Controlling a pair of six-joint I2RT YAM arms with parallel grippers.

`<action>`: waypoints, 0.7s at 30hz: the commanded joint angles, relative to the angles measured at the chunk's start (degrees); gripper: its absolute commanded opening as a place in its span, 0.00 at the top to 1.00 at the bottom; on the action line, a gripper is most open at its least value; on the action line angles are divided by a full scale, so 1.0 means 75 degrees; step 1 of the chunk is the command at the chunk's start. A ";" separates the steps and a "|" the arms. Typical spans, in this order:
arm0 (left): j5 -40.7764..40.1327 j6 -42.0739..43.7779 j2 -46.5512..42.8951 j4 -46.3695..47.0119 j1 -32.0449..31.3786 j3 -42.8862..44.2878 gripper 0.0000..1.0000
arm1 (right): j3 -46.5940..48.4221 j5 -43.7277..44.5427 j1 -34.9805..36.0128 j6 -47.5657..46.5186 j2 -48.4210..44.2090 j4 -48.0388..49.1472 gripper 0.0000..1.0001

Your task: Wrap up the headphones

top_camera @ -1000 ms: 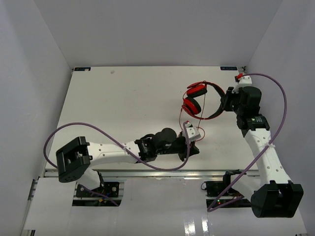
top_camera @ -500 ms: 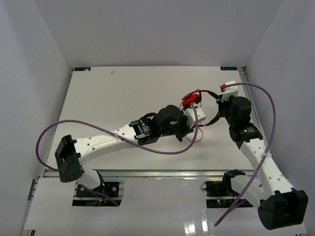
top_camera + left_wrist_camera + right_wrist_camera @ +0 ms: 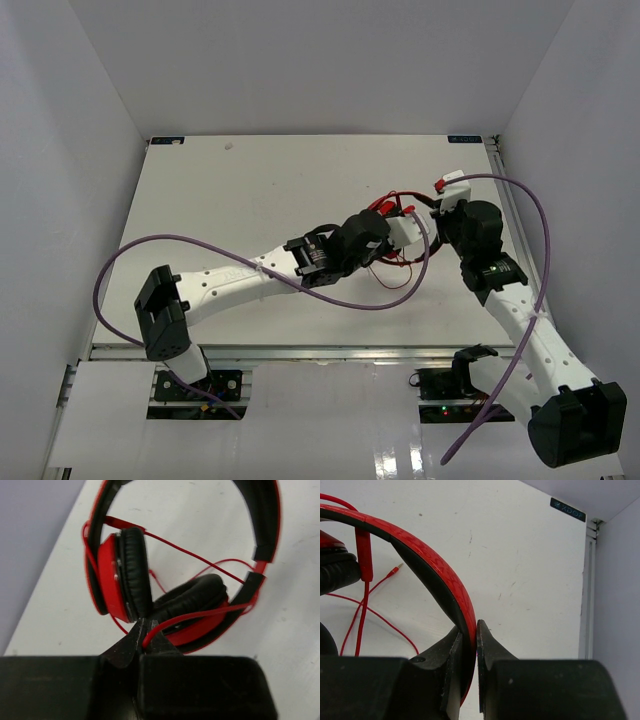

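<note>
1. Headphones [image 3: 115, 580] hang between the two arms, with the earcups right past the tips of the left fingers [image 3: 125, 647].
2. Those left fingers are pressed together on the thin red cable [image 3: 200, 560], which also runs across the earcups.
3. The right fingers [image 3: 492, 652] are pinching the headband [image 3: 420, 550], which arcs up and off to their left.
4. The plug [image 3: 396, 568] lies on the white surface [image 3: 530, 560], left of the right fingers.
5. Can't tell if the earcups touch the surface.
</note>
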 commanded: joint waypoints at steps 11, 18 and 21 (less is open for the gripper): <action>-0.2528 0.1751 -0.0522 0.4200 -0.0063 -0.1176 0.78 | 0.0719 -0.0842 0.0036 0.1050 0.0236 -0.0445 0.92; -0.2198 0.1876 -0.0277 0.4511 0.0159 -0.1093 0.59 | 0.0580 -0.1454 0.0036 0.1196 0.0097 -0.0560 0.92; -0.1909 0.1686 -0.0200 0.4306 0.0383 -0.0921 0.56 | 0.0508 -0.1649 0.0036 0.1231 -0.0034 -0.0639 0.92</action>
